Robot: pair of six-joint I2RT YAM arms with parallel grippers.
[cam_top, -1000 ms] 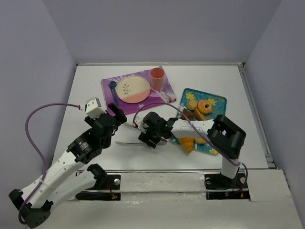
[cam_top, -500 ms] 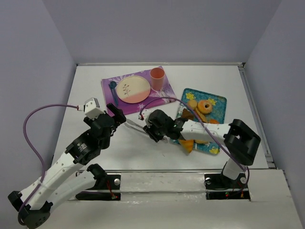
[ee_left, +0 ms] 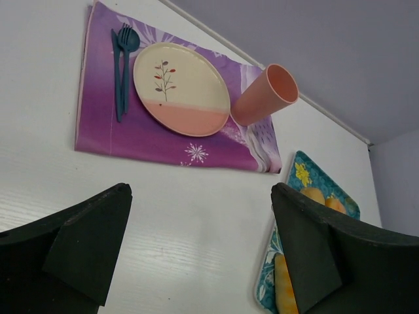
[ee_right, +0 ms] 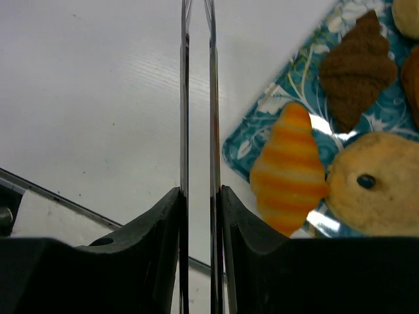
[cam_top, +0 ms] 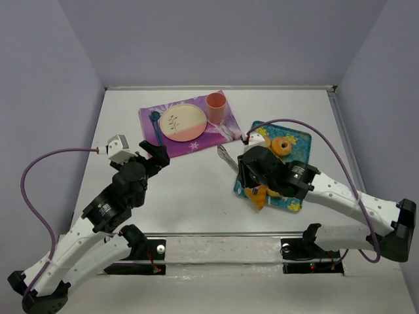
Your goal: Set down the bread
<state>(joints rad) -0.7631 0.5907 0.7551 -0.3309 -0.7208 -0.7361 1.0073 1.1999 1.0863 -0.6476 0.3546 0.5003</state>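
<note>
The croissant (ee_right: 288,170) lies on the blue tray (ee_right: 242,140), toward the table's right edge.
The right gripper (ee_right: 200,196) is clamped on metal tongs (ee_right: 183,98) beside the tray; the left gripper (ee_left: 201,193) gapes wide, holding nothing.

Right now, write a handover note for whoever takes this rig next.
Left gripper: open, empty, over the table, facing the placemat.
Right gripper: shut on the metal tongs, which hold nothing and point over the table beside the tray.
Bread: the croissant lies on the tray, untouched.
Done: tongs in hand.
Left: grip the croissant with the tongs, carry it, likely to the plate, and release.
</note>
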